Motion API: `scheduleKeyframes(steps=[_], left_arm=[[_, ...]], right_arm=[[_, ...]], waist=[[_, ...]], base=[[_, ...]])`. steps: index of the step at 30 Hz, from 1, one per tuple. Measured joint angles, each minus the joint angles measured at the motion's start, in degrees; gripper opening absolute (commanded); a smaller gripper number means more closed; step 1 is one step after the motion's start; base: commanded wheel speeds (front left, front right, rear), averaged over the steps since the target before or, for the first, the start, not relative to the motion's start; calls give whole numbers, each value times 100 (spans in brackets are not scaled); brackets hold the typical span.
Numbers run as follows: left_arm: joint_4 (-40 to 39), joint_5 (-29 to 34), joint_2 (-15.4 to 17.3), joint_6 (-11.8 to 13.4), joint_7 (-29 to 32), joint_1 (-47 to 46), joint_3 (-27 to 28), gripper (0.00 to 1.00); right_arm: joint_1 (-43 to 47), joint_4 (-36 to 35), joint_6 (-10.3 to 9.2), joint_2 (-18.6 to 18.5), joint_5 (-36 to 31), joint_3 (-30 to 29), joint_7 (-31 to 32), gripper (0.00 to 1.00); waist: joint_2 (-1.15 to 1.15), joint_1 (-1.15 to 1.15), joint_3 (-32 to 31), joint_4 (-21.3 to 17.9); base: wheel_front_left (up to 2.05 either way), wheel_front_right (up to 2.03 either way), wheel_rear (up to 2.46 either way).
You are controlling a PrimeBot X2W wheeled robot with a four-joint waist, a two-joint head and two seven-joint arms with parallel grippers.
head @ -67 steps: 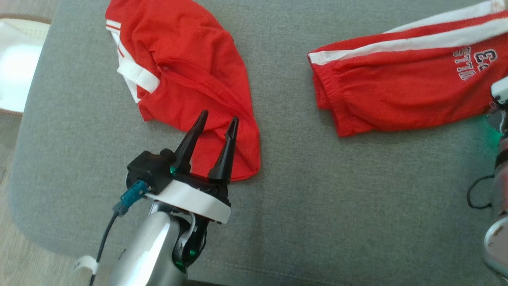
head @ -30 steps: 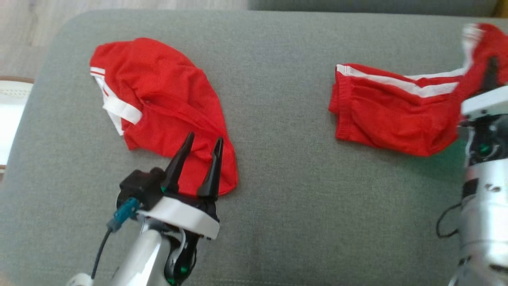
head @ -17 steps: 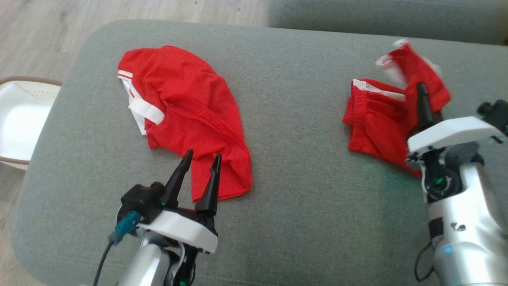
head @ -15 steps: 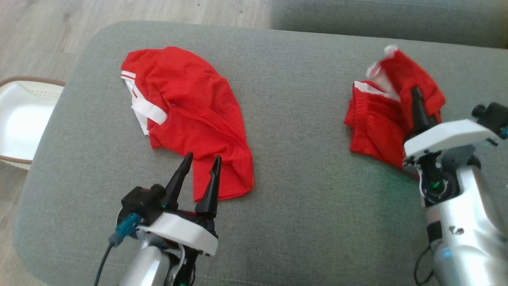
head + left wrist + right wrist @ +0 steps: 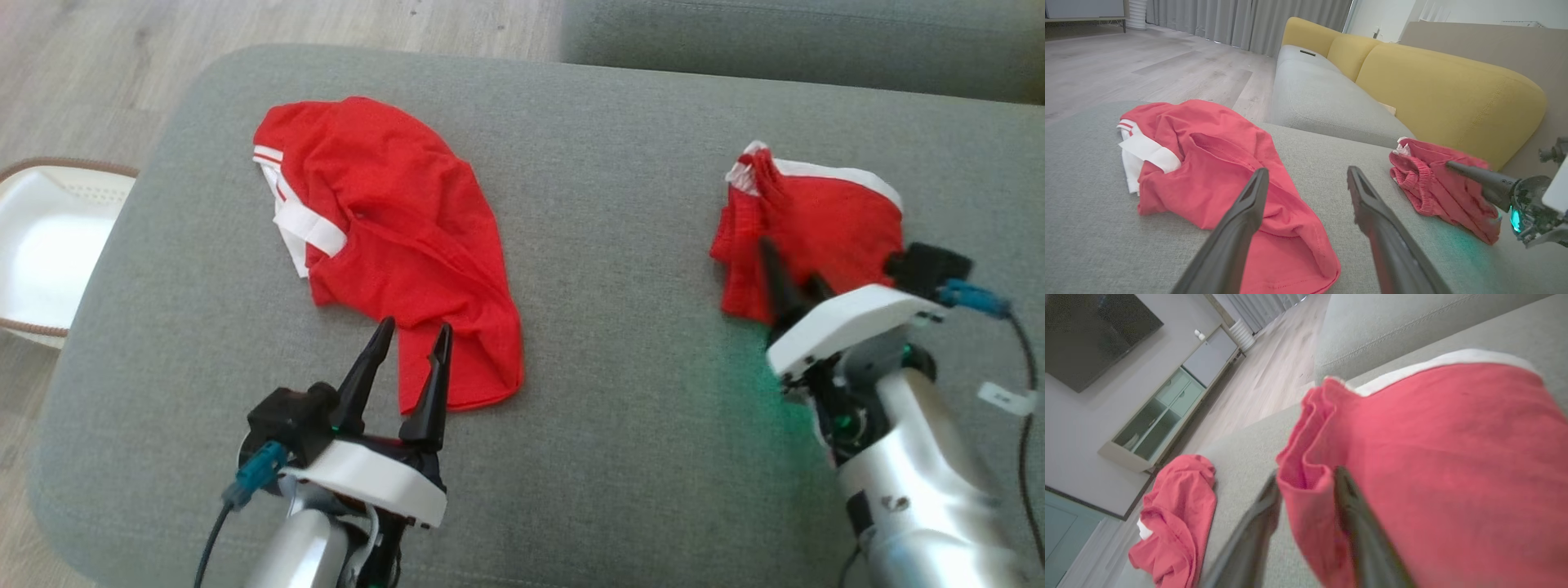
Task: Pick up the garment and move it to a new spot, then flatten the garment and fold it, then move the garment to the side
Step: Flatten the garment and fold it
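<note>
A wide grey cushion (image 5: 620, 163) carries two pieces of clothing, well apart. On its left lies a crumpled red garment (image 5: 392, 237) with white bands, spread loosely from far to near. On its right lies a folded red garment (image 5: 824, 229) with white trim along its far edge.

The left claw (image 5: 413, 329) holds its two dark fingers spread wide, pointing up and slightly to the right in the head view. Its silver forearm (image 5: 298, 551) rises from the bottom edge. The right claw (image 5: 790, 263) points up and left. Its fingers are only a little apart, with a fold of the garment (image 5: 1433, 457) between them; whether they press it I cannot tell. The right forearm (image 5: 922, 482) leans in from the lower right corner.
</note>
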Motion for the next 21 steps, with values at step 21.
scheduleKeyframes(steps=[21], left_arm=[[-204, 8, -2, 40, 0, -7, 460, 100]], right_arm=[[194, -325, 0, -58, 194, 1506, -531, 100]], waist=[[0, 0, -122, -857]], base=[[0, 0, 0]])
